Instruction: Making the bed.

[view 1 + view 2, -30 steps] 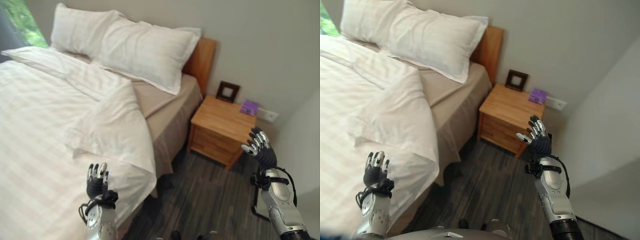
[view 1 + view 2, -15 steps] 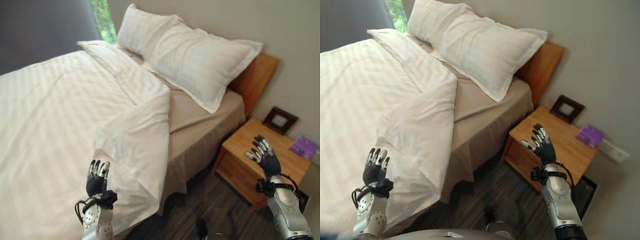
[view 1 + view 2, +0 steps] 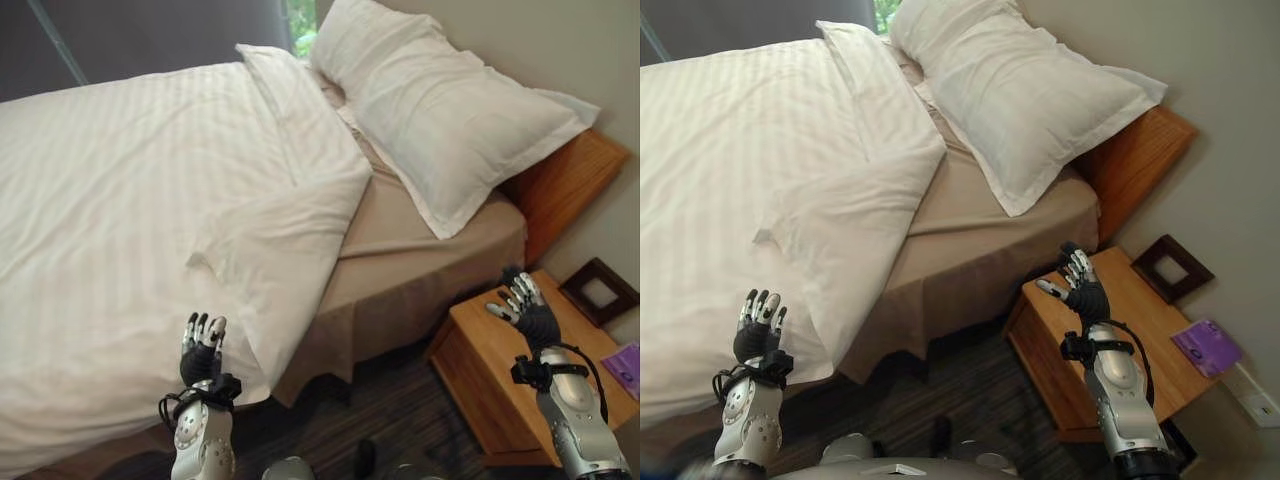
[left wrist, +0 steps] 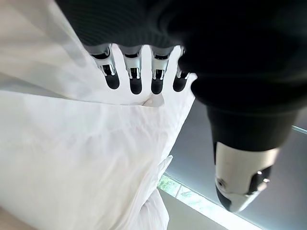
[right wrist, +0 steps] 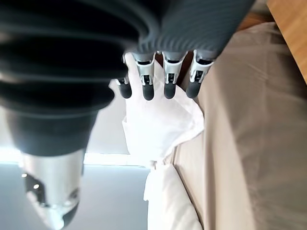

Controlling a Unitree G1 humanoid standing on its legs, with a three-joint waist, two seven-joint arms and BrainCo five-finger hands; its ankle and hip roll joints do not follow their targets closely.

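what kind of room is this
Most likely a bedroom, perhaps a hotel room. A bed with a white striped duvet and two white pillows stands against a wooden headboard, with a wooden nightstand beside it.

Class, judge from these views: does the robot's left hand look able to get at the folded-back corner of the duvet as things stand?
Probably yes: the open left hand hovers just before the duvet corner, nothing between them.
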